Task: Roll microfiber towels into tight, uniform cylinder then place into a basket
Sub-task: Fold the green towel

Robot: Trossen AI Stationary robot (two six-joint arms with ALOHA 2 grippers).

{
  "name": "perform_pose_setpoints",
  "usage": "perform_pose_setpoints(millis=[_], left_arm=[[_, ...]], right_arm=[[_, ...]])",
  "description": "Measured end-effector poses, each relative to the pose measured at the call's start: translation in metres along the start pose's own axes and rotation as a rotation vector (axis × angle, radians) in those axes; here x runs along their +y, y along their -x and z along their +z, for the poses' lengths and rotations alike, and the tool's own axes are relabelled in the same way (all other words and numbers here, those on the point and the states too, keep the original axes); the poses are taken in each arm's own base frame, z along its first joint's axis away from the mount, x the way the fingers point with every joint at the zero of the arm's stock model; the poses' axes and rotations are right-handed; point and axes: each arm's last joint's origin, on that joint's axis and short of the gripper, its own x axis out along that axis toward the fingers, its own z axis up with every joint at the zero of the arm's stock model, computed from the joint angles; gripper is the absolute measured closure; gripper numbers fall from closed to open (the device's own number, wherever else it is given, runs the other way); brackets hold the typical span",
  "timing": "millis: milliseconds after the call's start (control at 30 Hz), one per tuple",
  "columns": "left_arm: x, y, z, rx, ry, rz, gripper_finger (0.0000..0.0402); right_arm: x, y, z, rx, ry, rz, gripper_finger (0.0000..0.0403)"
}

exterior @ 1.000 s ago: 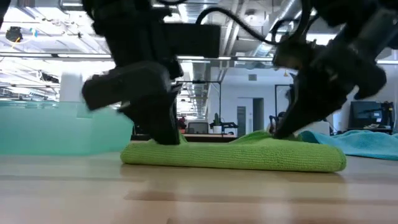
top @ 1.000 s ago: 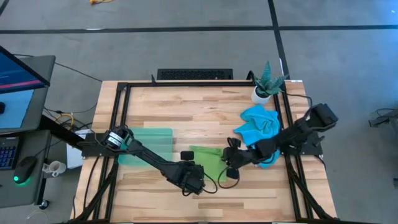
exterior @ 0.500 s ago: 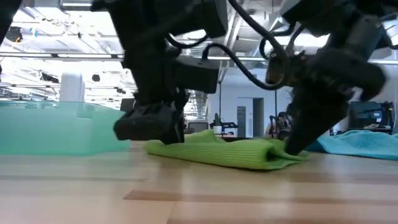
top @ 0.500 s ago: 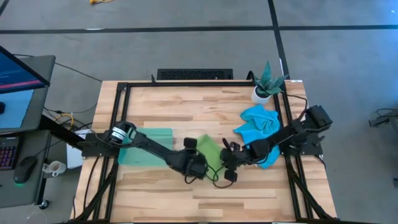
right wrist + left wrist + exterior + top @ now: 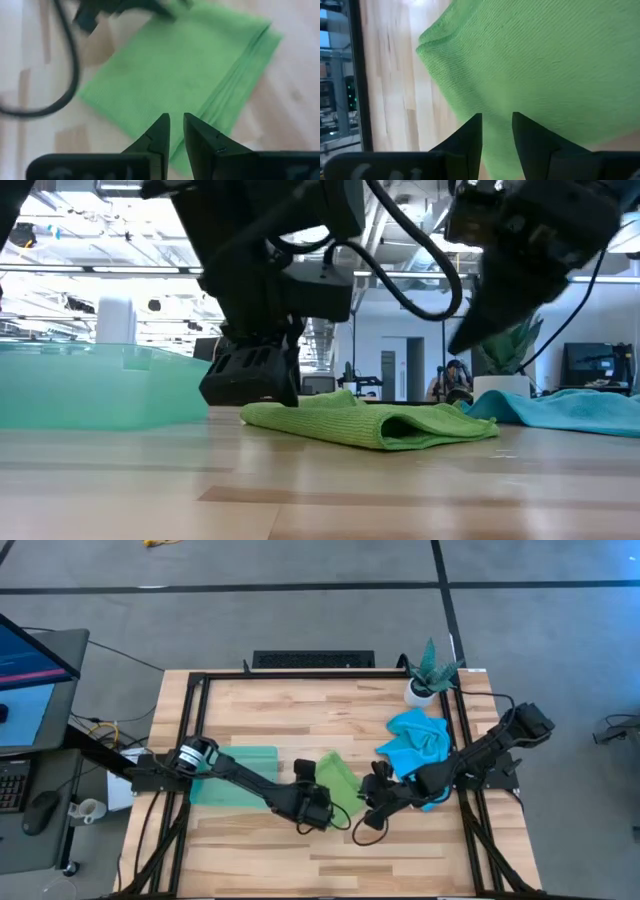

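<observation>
A wooden slatted table [image 5: 300,710] stood inside a black metal frame [image 5: 195,700]. Toward two o'clock on it sat a potted green plant [image 5: 430,670] in a white pot; the low view showed it at the right as well [image 5: 508,365]. At twelve o'clock, just past the table's far edge, lay a black grille-like bar [image 5: 312,659]. At nine o'clock, off the table, were a lit monitor [image 5: 30,650] and a computer mouse [image 5: 40,808]. Grey floor [image 5: 250,600] surrounded everything.

Lime green towel [image 5: 338,785] folded flat, unrolled, mid-counter. Sky blue towel [image 5: 415,740] crumpled in a loose heap near the far right. Translucent teal basket [image 5: 237,772] lying left of the green one.
</observation>
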Motion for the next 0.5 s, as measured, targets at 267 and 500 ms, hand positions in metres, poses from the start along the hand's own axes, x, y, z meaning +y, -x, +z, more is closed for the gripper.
perform_pose_setpoints(millis=[267, 500], left_arm=[[-0.021, 0.018, -0.003, -0.022, 0.112, -0.089, 0.0301], [-0.02, 0.013, -0.006, 0.017, 0.129, -0.167, 0.0301]], right_arm=[[-0.001, -0.027, -0.003, -0.017, 0.037, -0.051, 0.0326], [-0.01, -0.053, -0.014, 0.122, 0.0, -0.023, 0.0326]])
